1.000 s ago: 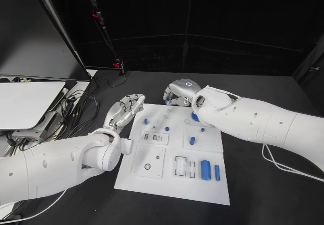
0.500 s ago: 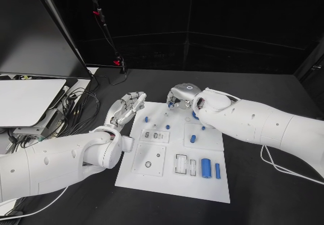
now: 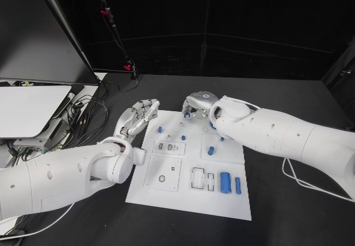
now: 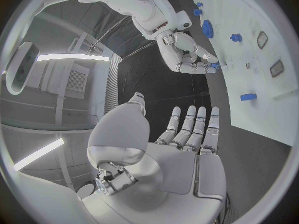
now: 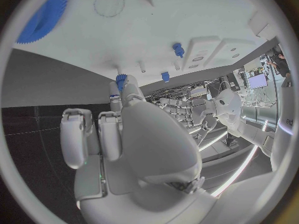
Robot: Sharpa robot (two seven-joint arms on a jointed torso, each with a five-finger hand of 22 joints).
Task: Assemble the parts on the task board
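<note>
On the black bench lies the white task board, the left hand released with fingers straight beside its far left edge, the right hand at its far edge pinching a small blue gear.

Left arm comes in from the near left, forearm angled up toward the far side. Left hand is flat, fingers straight and close together side by side, palm bare, holding nothing. Right arm reaches in from the right, bulky forearm crossing the middle, wrist bent. Right hand has fingers curled downward, fingertips pinching a small blue gear-like part. Hands sit near each other but apart.
</note>
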